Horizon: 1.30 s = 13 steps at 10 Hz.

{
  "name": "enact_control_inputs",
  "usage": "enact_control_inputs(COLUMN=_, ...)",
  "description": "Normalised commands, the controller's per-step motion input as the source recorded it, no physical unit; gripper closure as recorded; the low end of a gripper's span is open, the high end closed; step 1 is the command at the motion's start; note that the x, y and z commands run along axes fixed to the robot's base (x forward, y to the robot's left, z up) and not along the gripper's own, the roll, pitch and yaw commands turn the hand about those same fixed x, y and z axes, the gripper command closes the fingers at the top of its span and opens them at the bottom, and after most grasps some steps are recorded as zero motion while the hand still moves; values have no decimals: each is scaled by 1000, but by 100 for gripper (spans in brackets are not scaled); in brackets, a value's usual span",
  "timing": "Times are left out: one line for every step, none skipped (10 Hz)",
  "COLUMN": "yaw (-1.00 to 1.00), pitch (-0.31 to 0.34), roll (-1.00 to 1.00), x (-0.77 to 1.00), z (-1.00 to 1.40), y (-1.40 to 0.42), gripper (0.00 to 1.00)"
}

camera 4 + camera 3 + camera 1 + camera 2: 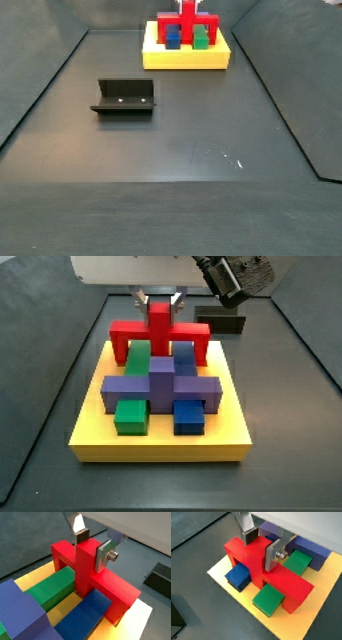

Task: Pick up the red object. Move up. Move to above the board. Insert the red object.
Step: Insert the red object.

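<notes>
The hand (91, 543) pinches the central upright post of the red object (90, 574), one silver finger (105, 554) flat against each side of the post. Gripping the post keeps the bar level and leaves the legs below the hand free to go down into the board (162, 441). In both wrist views the legs stand on or in the yellow board, straddling a green block (53, 587) and a blue block (85, 614) directly beneath the hand. Whether the legs are fully seated in their slots cannot be told. In a side view the red object (159, 333) stands at the board's far edge, just behind the purple cross-shaped block (162, 386). Judged from this, the insertion looks at or near its end, with the grip not yet released.

The fixture (123, 97) stands well apart from the hand on the dark surface (174, 140), farther from that camera.

No brand, label or writing can be read on anything in view.
</notes>
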Motion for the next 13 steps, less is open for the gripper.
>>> enact_control_inputs(yaw=0, pitch=-91, roll=137, x=0, z=-514, y=0, gripper=100)
enact_control_inputs(yaw=0, pitch=0, roll=30, x=43, z=-397, y=0, gripper=100)
enact_control_inputs(yaw=0, pitch=0, roll=0, x=0, z=0, y=26, gripper=100)
enact_control_inputs(yaw=-6, pitch=0, roll=0, x=0, z=0, y=0, gripper=100)
enact_control_inputs(yaw=-131, pitch=0, roll=9, x=280, z=-11, y=0, gripper=100)
enact_control_inputs(yaw=-211, pitch=66, roll=69, x=480, z=0, y=-23, gripper=100)
enact_control_inputs(yaw=-80, pitch=41, roll=0, x=423, z=-91, y=-17, gripper=100)
enact_control_inputs(yaw=20, pitch=0, roll=-81, x=191, z=-237, y=0, gripper=100)
enact_control_inputs(yaw=109, pitch=-36, roll=-130, x=0, z=-346, y=0, gripper=100)
enact_control_inputs(yaw=166, pitch=-41, roll=-180, x=-106, z=-303, y=0, gripper=100)
enact_control_inputs(yaw=129, pitch=-57, roll=-230, x=-269, z=-300, y=0, gripper=100)
enact_control_inputs(yaw=97, pitch=-97, roll=-191, x=-366, z=-243, y=0, gripper=100)
enact_control_inputs(yaw=126, pitch=-96, roll=-201, x=-209, z=-197, y=3, gripper=100)
